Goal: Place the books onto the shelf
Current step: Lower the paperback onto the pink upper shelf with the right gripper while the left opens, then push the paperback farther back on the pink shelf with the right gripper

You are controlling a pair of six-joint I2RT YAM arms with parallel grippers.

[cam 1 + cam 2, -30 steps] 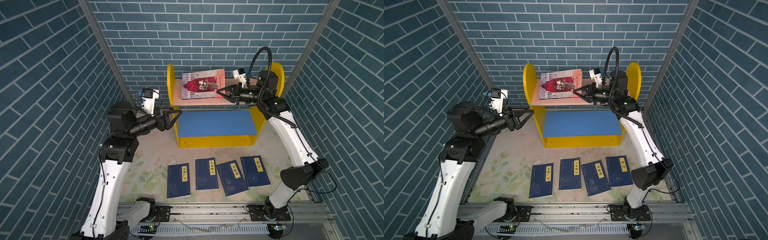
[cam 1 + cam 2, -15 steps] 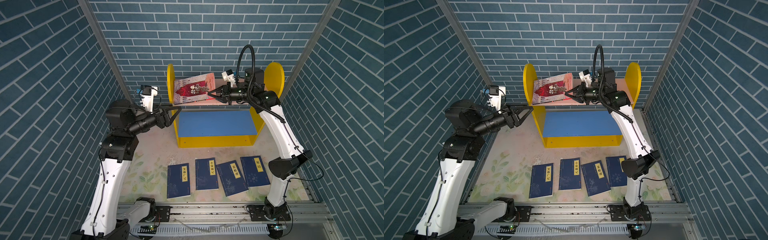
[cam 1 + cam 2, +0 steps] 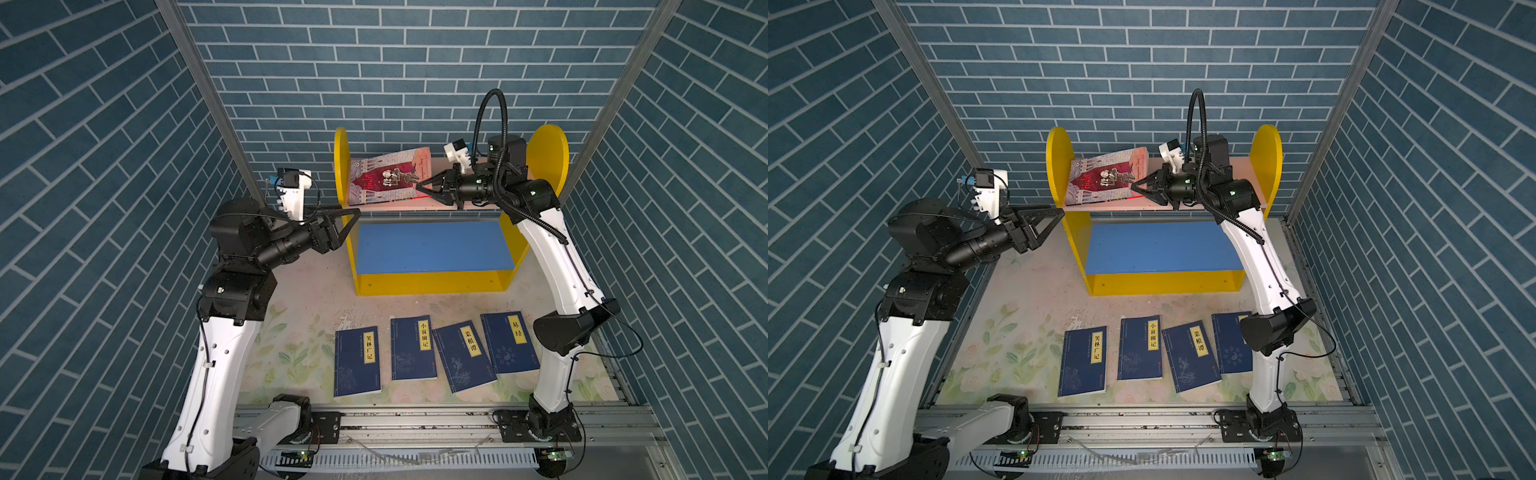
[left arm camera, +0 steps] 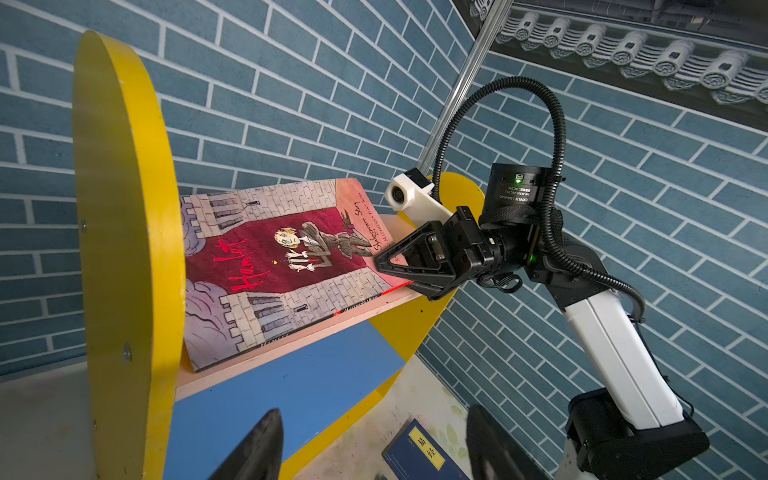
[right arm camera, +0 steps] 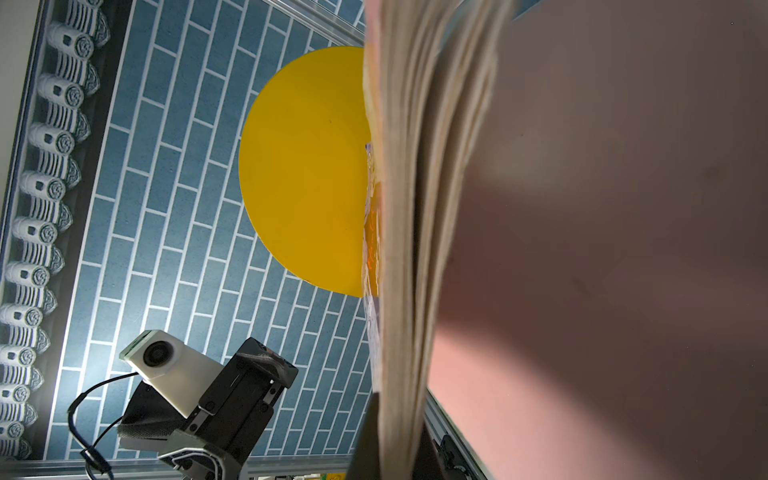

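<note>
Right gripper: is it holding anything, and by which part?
Yes. The right gripper pinches the Hamlet book by its page edge, the one toward the right panel of the shelf. The left gripper is open and empty.

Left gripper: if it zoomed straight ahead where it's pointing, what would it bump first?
Probably the shelf. The open left gripper aims at the front edge of its yellow side panel, with the blue lower board just beyond. Depth is unclear, so it might slip past.
</note>
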